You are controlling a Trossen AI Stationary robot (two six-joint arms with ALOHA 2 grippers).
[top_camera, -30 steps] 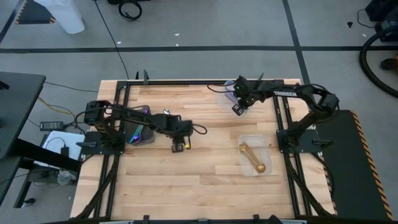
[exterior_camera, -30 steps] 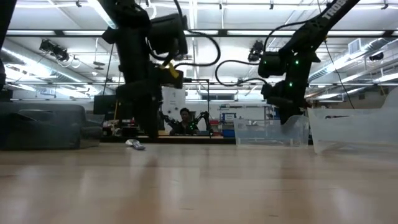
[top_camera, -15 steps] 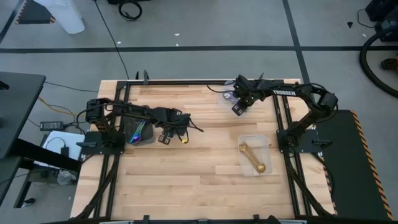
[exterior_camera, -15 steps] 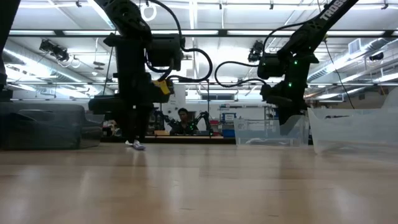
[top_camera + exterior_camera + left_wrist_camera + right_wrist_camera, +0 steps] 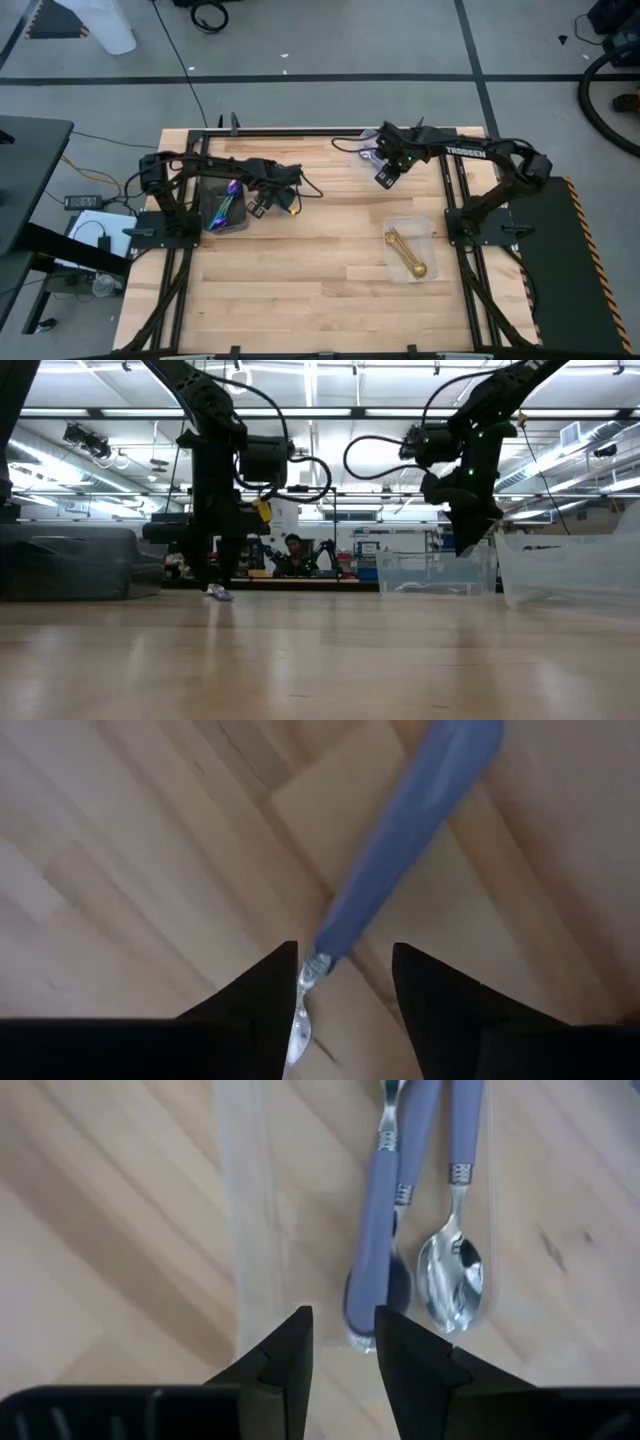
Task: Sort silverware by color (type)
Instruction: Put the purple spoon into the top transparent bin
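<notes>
Taking the wooden table (image 5: pixel 300 300) as the landmark: the left gripper (image 5: pixel 262 203) hangs over its left half, just beside the dark grey tray (image 5: pixel 222 222) that sits at the table's left side. Its fingers (image 5: pixel 255 1010) stand a moderate way apart, and a lilac-handled spoon (image 5: pixel 400 850) lies on the bare wood between them — the metal neck close against one finger, the handle running away from the gripper. In the tray lies an iridescent purple-blue spoon (image 5: pixel 227 203).

The right gripper (image 5: pixel 384 176) is above the table's far right part, over a clear container (image 5: pixel 250 1210). Its fingers (image 5: pixel 283 1355) are narrowly parted with nothing between them. Inside that container lie silver spoons with lilac handles (image 5: pixel 452 1270), side by side, one bowl facing up.

Nearer the table's right edge, a second clear container (image 5: pixel 408 230) holds gold spoons (image 5: pixel 406 254) — apart from both grippers.

In the low view, a person (image 5: pixel 293 554) sits in the room beyond the table.
</notes>
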